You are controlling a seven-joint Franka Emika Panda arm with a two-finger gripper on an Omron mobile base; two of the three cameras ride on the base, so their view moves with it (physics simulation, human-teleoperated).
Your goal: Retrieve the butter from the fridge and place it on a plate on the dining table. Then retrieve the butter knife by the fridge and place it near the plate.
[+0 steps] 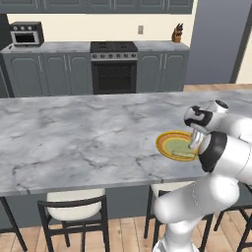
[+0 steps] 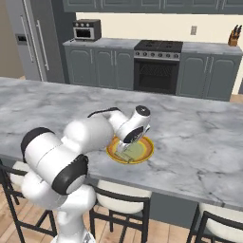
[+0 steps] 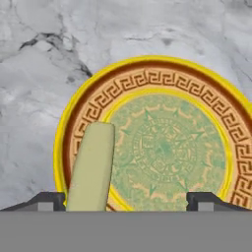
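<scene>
The butter [image 3: 91,167], a pale yellowish stick, lies on the left part of the plate [image 3: 162,81], across its patterned rim and green centre. My gripper [image 3: 125,202] hangs just above it, open, with the fingertips [image 3: 47,200] spread wide and the stick close to the left one. From the base cameras, the plate [image 1: 170,143] [image 2: 142,151] sits near the front edge of the dining table [image 1: 74,142] [image 2: 199,137], with the butter [image 1: 183,156] [image 2: 124,156] on it below my gripper [image 1: 194,141]. The fridge [image 2: 33,38] stands at the far left. The butter knife is out of view.
Stools [image 1: 74,209] [image 2: 121,204] are tucked under the table's near edge. Across the aisle stand grey cabinets, a stove [image 1: 114,66], a microwave [image 2: 86,29] and a knife block [image 2: 233,35]. My own arm [image 2: 90,137] reaches over the table's front edge.
</scene>
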